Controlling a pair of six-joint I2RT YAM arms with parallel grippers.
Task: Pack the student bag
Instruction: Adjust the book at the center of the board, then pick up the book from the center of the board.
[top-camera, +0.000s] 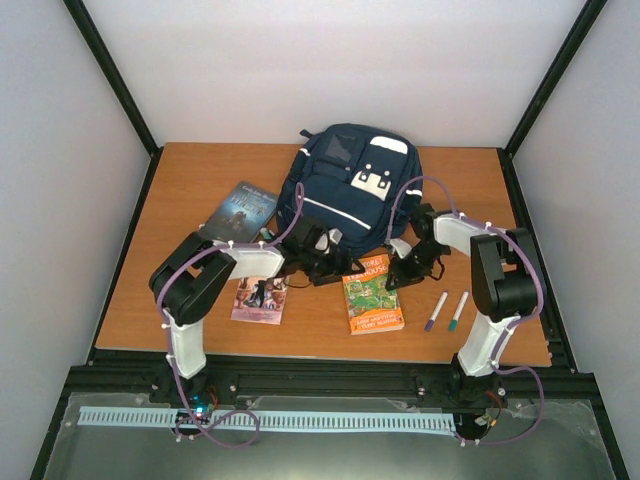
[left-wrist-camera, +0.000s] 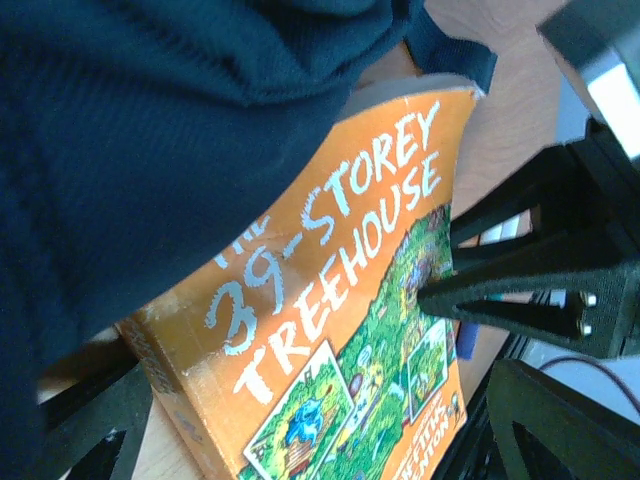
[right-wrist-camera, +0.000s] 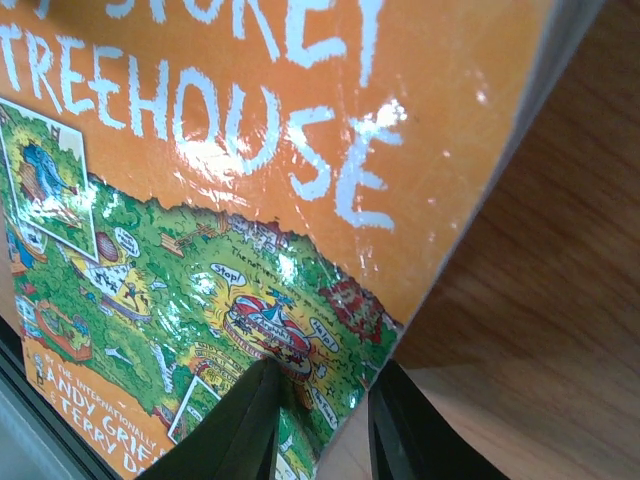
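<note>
**Treehouse book pinched at its edge, bag mouth just ahead**

At the left of the bench (top-camera: 200, 170) a dark blue book (top-camera: 243, 209) and, nearer the arms, a small pink-covered book (top-camera: 259, 299) lie flat and apart from both arms, probably waiting their turn.

The left gripper (top-camera: 322, 256) sits at the near edge of the student bag (top-camera: 345, 185). Its jaws are spread wide with nothing between them. Placed there, it looks ready to take the fabric and lift the opening.

The bag lies at the back centre of the bench, front pockets up. In the left wrist view its navy fabric hangs over the top end of the 39-Storey Treehouse book (top-camera: 372, 295). That end is not yet inside.

The right gripper (top-camera: 404, 270) has closed on the book's right edge, with the cover between its narrow-set fingers (right-wrist-camera: 250, 420). An edge hold suits sliding the book forward while leaving its leading end free.

Right of that, a purple marker (top-camera: 436, 311) and a teal marker (top-camera: 459, 311) lie side by side, unpacked.
</note>
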